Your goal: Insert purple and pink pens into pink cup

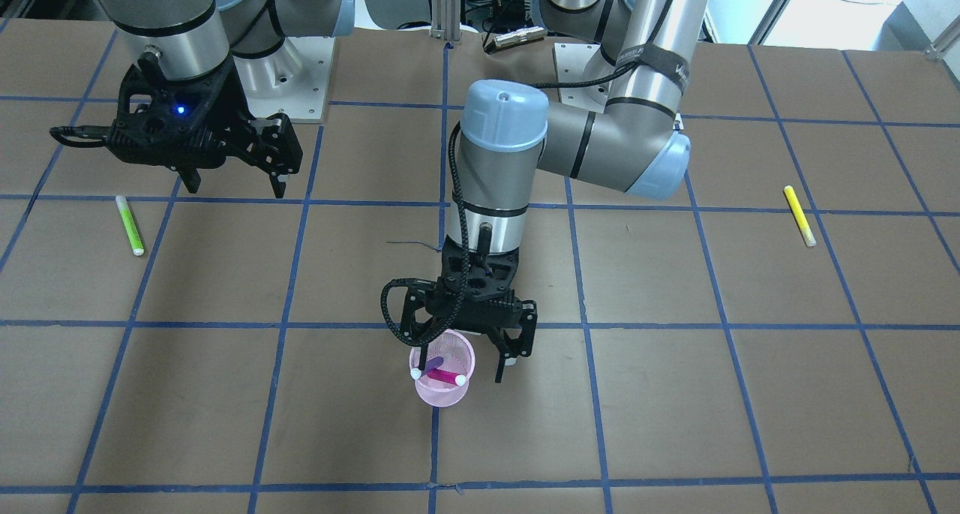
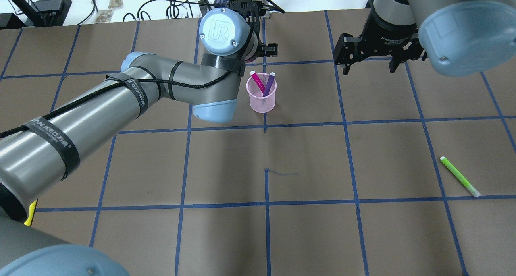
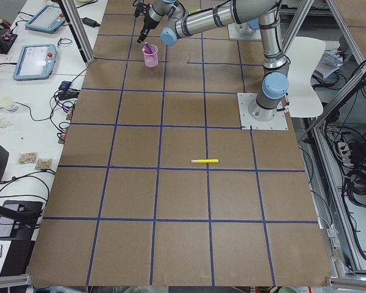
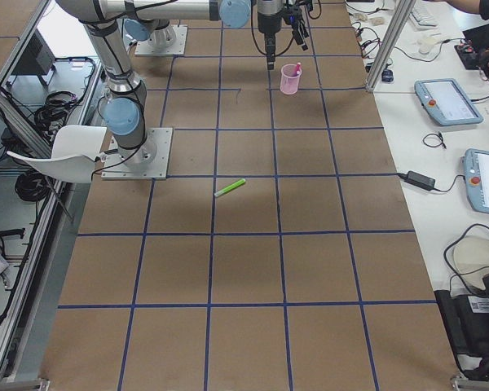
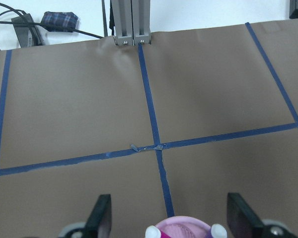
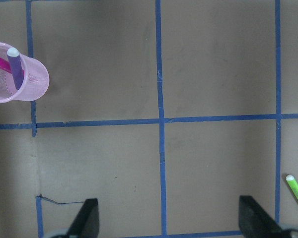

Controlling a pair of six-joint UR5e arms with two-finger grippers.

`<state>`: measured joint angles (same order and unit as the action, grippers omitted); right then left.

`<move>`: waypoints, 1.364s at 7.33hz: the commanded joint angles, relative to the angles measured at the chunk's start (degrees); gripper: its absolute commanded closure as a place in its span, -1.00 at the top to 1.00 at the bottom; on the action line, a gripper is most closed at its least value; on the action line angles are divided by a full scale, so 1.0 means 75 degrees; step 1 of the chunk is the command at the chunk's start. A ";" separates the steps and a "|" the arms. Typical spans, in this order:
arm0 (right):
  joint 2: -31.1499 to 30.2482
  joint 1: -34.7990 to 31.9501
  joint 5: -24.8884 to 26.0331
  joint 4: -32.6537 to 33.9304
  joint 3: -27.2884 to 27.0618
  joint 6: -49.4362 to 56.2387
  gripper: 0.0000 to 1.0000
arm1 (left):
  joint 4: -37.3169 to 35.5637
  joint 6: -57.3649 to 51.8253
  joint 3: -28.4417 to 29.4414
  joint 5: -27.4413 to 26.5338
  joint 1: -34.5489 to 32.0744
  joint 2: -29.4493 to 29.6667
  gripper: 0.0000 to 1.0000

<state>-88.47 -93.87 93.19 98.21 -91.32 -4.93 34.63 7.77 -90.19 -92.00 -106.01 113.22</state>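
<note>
The pink mesh cup (image 1: pixel 442 385) stands upright on the far-middle table; it also shows in the overhead view (image 2: pixel 262 99). The purple pen (image 1: pixel 433 364) and the pink pen (image 1: pixel 444 377) both lean inside it, white caps up, as the overhead view shows for the purple pen (image 2: pixel 269 84) and the pink pen (image 2: pixel 256 82). My left gripper (image 1: pixel 461 355) hangs open and empty just above and behind the cup; in the left wrist view (image 5: pixel 171 220) the cup rim (image 5: pixel 184 228) sits between its fingers at the bottom edge. My right gripper (image 1: pixel 235 184) is open and empty, off to the side.
A green pen (image 1: pixel 129 225) lies on the table on my right side, also in the overhead view (image 2: pixel 459 176). A yellow pen (image 1: pixel 799 215) lies on my left side. The brown table carries a blue tape grid.
</note>
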 commanded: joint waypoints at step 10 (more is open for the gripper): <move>0.0066 -0.0035 -0.0063 0.0043 0.0012 -0.0093 1.00 | 0.7055 -0.1094 0.0060 0.0686 0.2416 -0.3306 1.00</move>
<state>-87.94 -94.13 92.63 98.47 -91.28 -5.62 87.69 0.19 -89.64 -88.76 -87.95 88.61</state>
